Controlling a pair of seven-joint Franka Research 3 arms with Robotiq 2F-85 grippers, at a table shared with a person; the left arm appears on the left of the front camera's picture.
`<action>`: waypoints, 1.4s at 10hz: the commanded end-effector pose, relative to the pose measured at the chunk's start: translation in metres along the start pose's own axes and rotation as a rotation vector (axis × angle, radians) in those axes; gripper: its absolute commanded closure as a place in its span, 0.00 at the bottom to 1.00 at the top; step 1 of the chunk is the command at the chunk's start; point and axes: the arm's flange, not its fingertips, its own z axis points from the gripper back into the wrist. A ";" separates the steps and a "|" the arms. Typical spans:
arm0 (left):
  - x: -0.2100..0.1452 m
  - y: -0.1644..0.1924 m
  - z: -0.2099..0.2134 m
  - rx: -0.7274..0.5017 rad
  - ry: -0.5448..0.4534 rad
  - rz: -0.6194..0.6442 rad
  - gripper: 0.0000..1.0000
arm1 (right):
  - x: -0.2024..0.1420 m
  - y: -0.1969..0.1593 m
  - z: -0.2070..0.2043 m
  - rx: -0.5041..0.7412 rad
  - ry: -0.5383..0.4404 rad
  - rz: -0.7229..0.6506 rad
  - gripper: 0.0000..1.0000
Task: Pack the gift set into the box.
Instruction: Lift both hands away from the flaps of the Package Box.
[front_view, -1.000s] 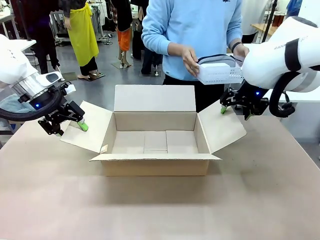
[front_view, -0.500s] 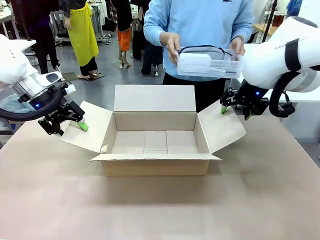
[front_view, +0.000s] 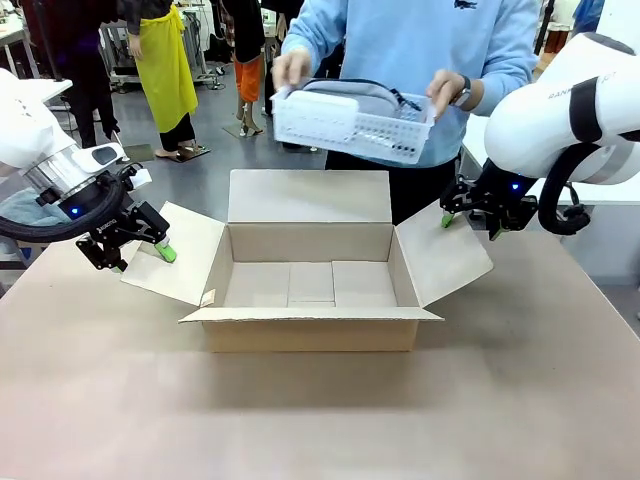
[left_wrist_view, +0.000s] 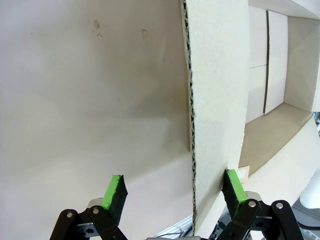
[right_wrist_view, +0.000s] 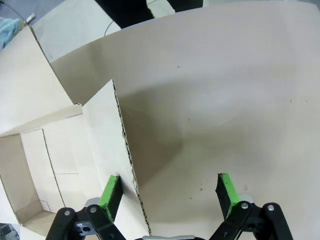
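Note:
The brown cardboard box (front_view: 310, 335) stands open in the middle of the table, all four flaps spread. A person holds the pale tray (front_view: 350, 125) in both hands above the back flap, tilted, with the grey-blue pouch (front_view: 345, 92) lying in it; the small white box is not distinct. My left gripper (front_view: 140, 255) is open astride the edge of the left flap (left_wrist_view: 220, 100), one green pad on each side of my left gripper (left_wrist_view: 175, 192). My right gripper (front_view: 470, 225) is open around the right flap (right_wrist_view: 100, 140), as my right gripper (right_wrist_view: 167, 192) shows.
The tan tabletop (front_view: 320, 420) lies bare in front of the box. The person's hands (front_view: 290, 68) grip the tray's two ends. Other people stand far behind on the grey floor.
The person has carried the tray from the right, near my right arm, leftward and higher to above the box's back flap. Neither gripper has moved.

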 end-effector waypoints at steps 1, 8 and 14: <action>-0.003 0.000 0.001 0.019 -0.004 0.002 0.00 | 0.001 0.002 0.003 -0.021 -0.006 -0.012 0.00; -0.003 0.000 0.001 0.019 -0.004 0.002 0.00 | 0.001 0.002 0.003 -0.021 -0.006 -0.012 0.00; -0.003 0.000 0.001 0.019 -0.004 0.002 0.00 | 0.001 0.002 0.003 -0.021 -0.006 -0.012 0.00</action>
